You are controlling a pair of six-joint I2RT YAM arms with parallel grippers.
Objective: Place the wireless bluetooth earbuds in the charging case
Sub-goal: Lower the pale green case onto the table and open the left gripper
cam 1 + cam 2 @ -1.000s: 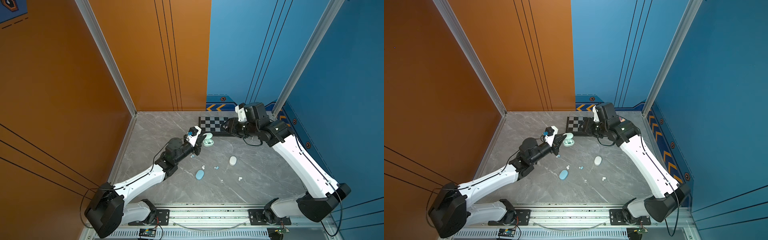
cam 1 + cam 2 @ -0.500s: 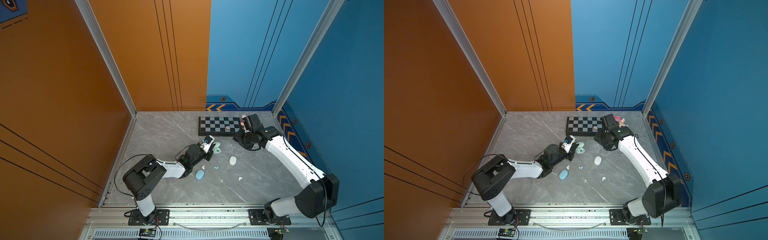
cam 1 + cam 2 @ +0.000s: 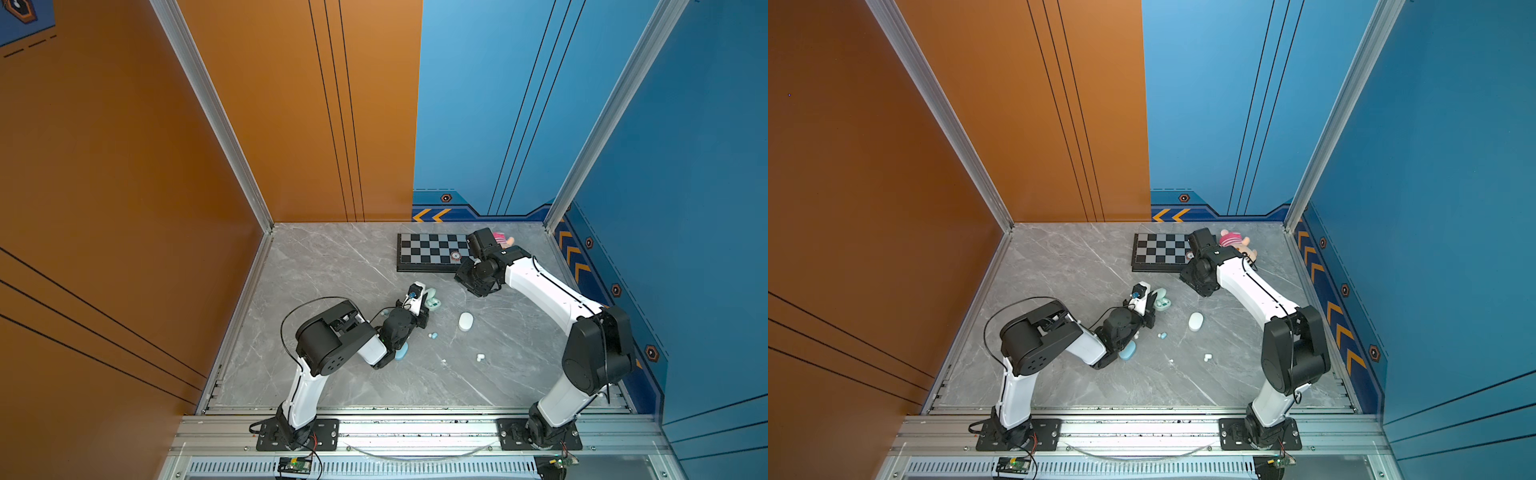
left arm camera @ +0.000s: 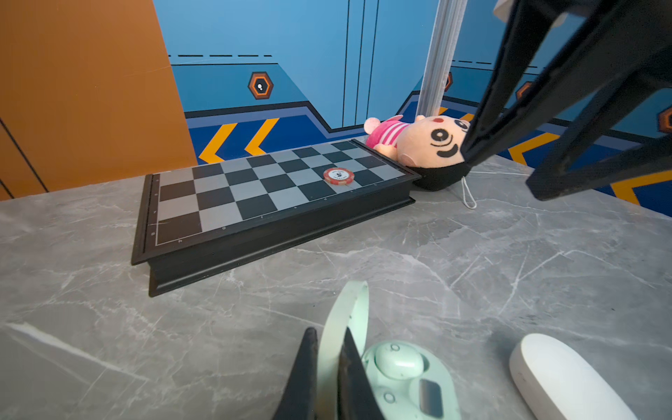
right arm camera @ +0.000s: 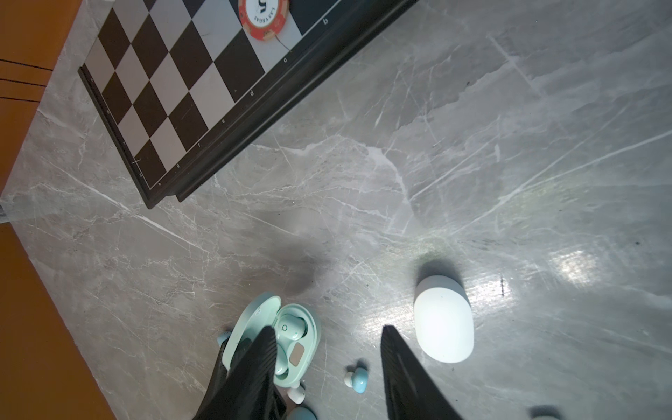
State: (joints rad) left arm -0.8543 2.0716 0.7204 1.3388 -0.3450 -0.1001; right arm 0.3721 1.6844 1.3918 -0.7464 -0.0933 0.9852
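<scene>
Grey marble table (image 3: pixel 332 270) runs between orange and blue walls. At left, the left gripper (image 4: pixel 329 345) pinches the raised lid (image 4: pixel 345 309) of the open mint charging case (image 4: pixel 411 385), jaws narrow on it. Two mint earbuds sit in the wells. Near the case lie two loose earbuds (image 3: pixel 433 335), then a closed white case (image 3: pixel 466 321), with white earbuds (image 3: pixel 480 356) nearer the front edge. Rightward, the right gripper (image 5: pixel 327 329) hovers near the chessboard (image 3: pixel 432 251), jaws partly spread and empty.
</scene>
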